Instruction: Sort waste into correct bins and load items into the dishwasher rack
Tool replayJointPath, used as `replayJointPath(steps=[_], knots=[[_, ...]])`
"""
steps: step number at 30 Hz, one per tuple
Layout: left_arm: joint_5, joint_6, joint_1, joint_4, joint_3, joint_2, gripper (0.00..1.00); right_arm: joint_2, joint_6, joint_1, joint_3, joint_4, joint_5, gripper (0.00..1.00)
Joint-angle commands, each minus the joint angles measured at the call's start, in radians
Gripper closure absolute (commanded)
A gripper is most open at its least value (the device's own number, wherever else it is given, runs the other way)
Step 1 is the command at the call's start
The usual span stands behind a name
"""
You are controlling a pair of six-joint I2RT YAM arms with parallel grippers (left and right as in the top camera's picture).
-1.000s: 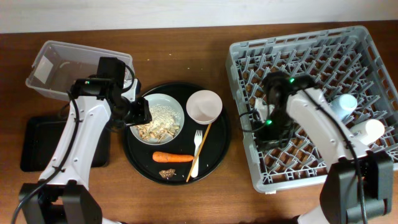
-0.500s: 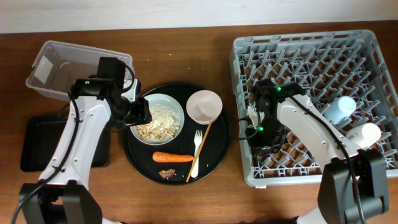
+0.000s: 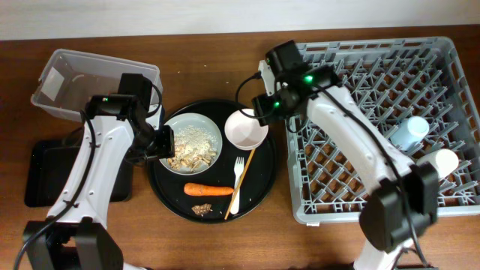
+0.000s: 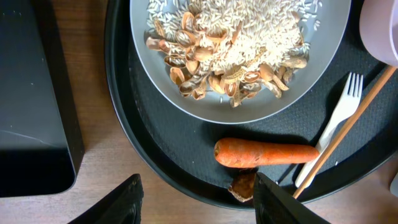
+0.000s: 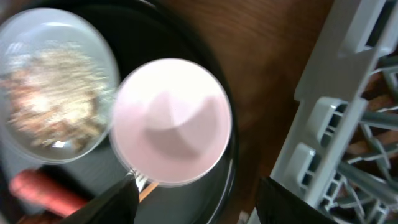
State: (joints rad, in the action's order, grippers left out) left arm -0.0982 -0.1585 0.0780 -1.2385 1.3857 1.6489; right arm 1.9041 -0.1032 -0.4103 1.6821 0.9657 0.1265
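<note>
step: load dishes | my right gripper wide, empty, just beside white bowl | left gripper wide, empty | next: pinch rim, lift to dishwasher rack

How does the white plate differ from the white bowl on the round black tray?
The white plate holds rice and shell-like scraps; the white bowl is empty. The plate is wider and shallower than the bowl. Both are round, white and upright, and both sit on the round black tray.
</note>
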Motion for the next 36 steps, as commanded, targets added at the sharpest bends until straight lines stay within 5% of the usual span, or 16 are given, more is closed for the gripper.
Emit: replayJointPath(steps=[1, 10, 13, 16, 19, 27, 31, 36], knots=[[0.010, -0.012, -0.003, 0.000, 0.003, -0.013, 0.44, 0.100, -0.076, -0.002, 0.003, -0.082, -0.090, 0.44], [0.010, -0.012, -0.003, 0.006, 0.003, -0.013, 0.44, 0.230, -0.116, -0.005, 0.003, -0.087, -0.085, 0.76], [0.010, -0.012, -0.003, 0.007, 0.003, -0.013, 0.44, 0.230, -0.116, -0.009, -0.005, -0.073, -0.083, 0.78], [0.010, -0.012, -0.003, 0.006, 0.003, -0.013, 0.44, 0.230, -0.116, -0.011, -0.010, -0.072, -0.078, 0.95], [0.010, -0.012, -0.003, 0.006, 0.003, -0.013, 0.43, 0.183, -0.114, -0.006, 0.029, 0.010, -0.084, 0.96], [0.010, -0.012, -0.003, 0.007, 0.003, -0.013, 0.44, -0.288, -0.116, -0.002, 0.125, 0.415, -0.241, 0.96], [0.010, -0.012, -0.003, 0.006, 0.003, -0.013, 0.44, -0.412, -0.116, 0.011, 0.125, 0.463, -0.297, 0.96], [0.010, -0.012, -0.003, 0.006, 0.003, -0.013, 0.44, -0.484, -0.006, 0.320, 0.125, 0.364, -0.330, 0.96]])
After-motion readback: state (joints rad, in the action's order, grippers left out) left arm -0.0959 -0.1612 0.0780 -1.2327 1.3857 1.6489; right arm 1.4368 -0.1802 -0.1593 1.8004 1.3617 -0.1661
